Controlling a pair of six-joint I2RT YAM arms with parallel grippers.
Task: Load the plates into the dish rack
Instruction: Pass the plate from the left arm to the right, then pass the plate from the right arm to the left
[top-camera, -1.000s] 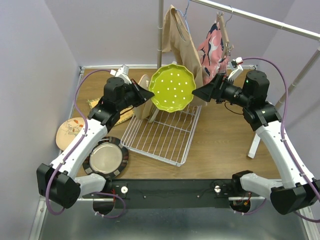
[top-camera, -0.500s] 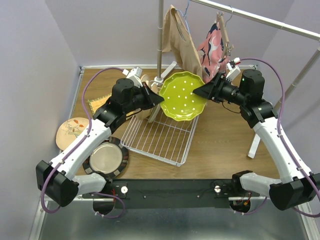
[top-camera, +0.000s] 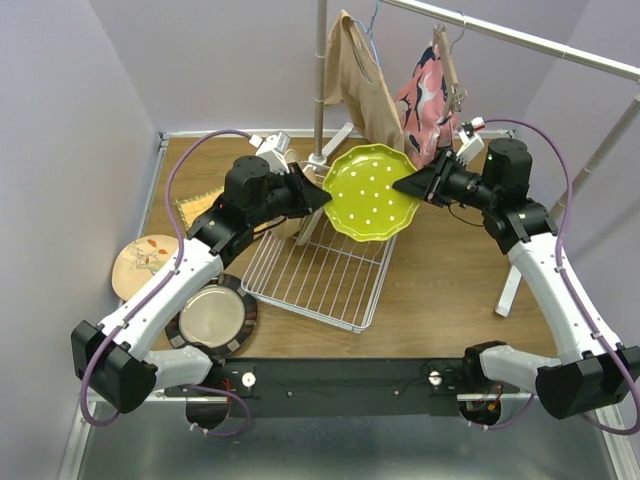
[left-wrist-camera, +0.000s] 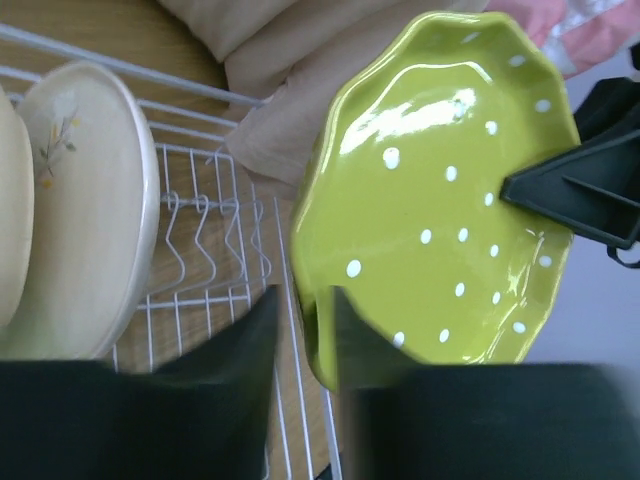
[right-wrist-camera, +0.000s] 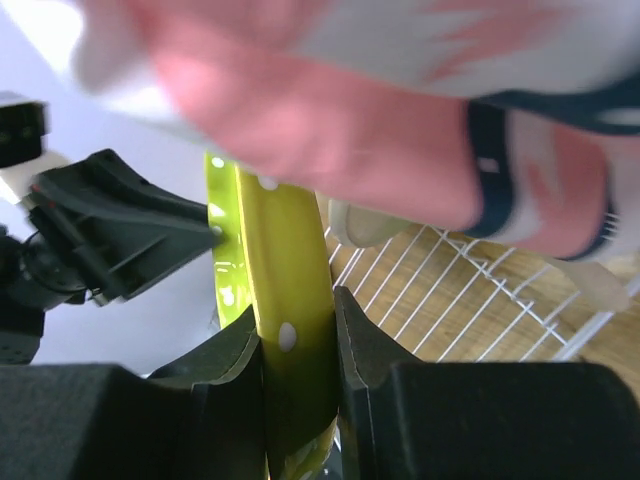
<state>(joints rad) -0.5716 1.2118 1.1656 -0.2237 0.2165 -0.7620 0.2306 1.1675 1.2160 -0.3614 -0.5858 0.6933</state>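
Observation:
A lime green plate with white dots (top-camera: 375, 192) hangs tilted above the far end of the white wire dish rack (top-camera: 325, 275). My right gripper (right-wrist-camera: 297, 330) is shut on its rim (right-wrist-camera: 285, 270), both pads pressed against it. My left gripper (left-wrist-camera: 305, 295) straddles the opposite rim (left-wrist-camera: 440, 200) with its jaws apart and a gap on one side. Two cream plates, one floral (left-wrist-camera: 90, 210), stand upright in the rack. A dark-rimmed silvery plate (top-camera: 212, 316) and a tan floral plate (top-camera: 140, 262) lie on the table at the left.
A clothes-rail pole (top-camera: 321, 80) rises just behind the rack, with a beige garment (top-camera: 365, 90) and a pink one (top-camera: 430, 95) hanging close to the right gripper. A yellow-orange woven mat (top-camera: 195, 205) lies under the left arm. A white stand leg (top-camera: 510, 285) is at right.
The green plate has moved right and tipped flatter. The right gripper has closed onto its rim, and the left gripper's jaws have parted from their grip.

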